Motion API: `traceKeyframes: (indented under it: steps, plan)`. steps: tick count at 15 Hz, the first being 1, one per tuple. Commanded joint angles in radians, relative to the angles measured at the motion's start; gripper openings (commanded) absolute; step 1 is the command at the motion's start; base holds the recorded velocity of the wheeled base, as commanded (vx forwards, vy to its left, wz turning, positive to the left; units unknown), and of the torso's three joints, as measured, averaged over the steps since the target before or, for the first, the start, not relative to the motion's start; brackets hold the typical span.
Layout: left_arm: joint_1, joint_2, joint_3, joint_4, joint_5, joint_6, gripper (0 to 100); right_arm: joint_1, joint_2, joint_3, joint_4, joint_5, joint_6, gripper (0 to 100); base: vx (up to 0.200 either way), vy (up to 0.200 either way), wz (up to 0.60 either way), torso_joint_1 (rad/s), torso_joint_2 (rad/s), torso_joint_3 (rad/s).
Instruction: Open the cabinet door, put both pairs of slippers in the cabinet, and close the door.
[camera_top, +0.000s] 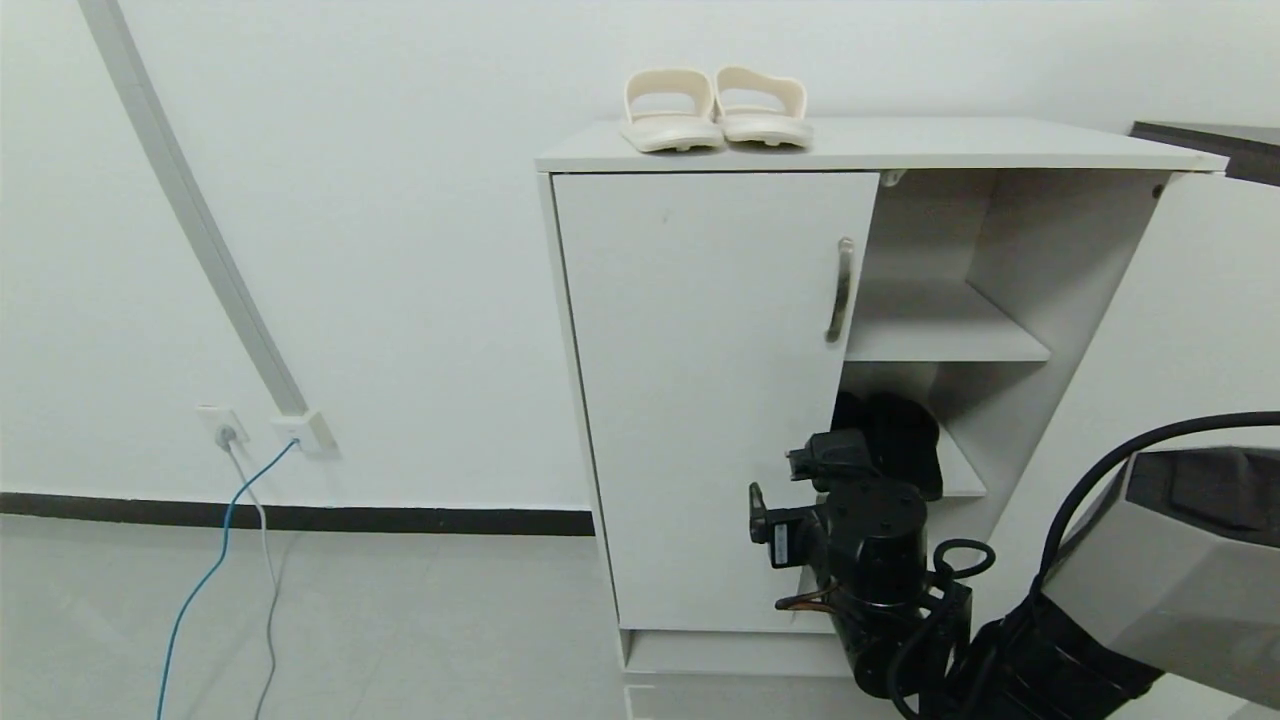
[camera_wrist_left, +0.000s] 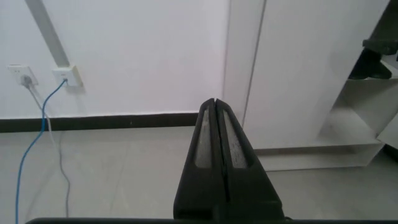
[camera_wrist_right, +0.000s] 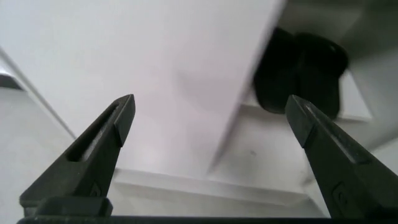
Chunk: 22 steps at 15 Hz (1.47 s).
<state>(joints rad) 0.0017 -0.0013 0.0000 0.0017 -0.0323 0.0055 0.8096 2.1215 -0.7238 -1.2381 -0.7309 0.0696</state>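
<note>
A pair of cream slippers (camera_top: 715, 110) rests on top of the white cabinet (camera_top: 700, 400). The cabinet's left door with the metal handle (camera_top: 840, 290) is closed, while its right door (camera_top: 1190, 320) stands swung open. On the lower shelf inside lies a pair of black slippers (camera_top: 900, 440), also seen as black slippers (camera_wrist_right: 305, 71) in the right wrist view. My right gripper (camera_wrist_right: 211, 118) is open just in front of that shelf, nothing between its fingers. My left gripper (camera_wrist_left: 215, 106) is shut and empty, held level, pointing towards the wall and cabinet (camera_wrist_left: 292, 74).
Wall sockets (camera_top: 225, 425) with a blue cable (camera_top: 200, 590) and a grey cable trail onto the floor at left. A grey duct (camera_top: 190, 210) runs up the wall. The upper shelf (camera_top: 940, 335) is bare. A dark surface (camera_top: 1210, 140) sits behind the open door.
</note>
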Motion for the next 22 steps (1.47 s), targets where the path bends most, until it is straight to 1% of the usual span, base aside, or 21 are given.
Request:
traceKeyframes:
  steps: [1, 2, 4, 22]
  plan:
    - [0.0, 0.001, 0.0, 0.0, -0.001, 0.001, 0, 0.0, 0.0, 0.015, -0.027, 0.005, -0.017, 100, 0.0, 0.0, 0.0, 0.0, 0.0, 0.0]
    - [0.0, 0.001, 0.0, 0.0, -0.001, 0.001, 0, 0.0, 0.0, 0.02, -0.058, 0.013, -0.03, 100, 0.0, 0.0, 0.0, 0.0, 0.0, 0.0]
    - [0.0, 0.001, 0.0, 0.0, 0.0, -0.001, 0, -0.001, 0.0, 0.032, -0.075, 0.013, -0.053, 100, 0.0, 0.0, 0.0, 0.0, 0.0, 0.0]
    - [0.0, 0.001, 0.0, 0.0, 0.0, 0.001, 0, -0.01, 0.0, 0.04, -0.077, 0.013, -0.056, 100, 0.0, 0.0, 0.0, 0.0, -0.01, -0.007]
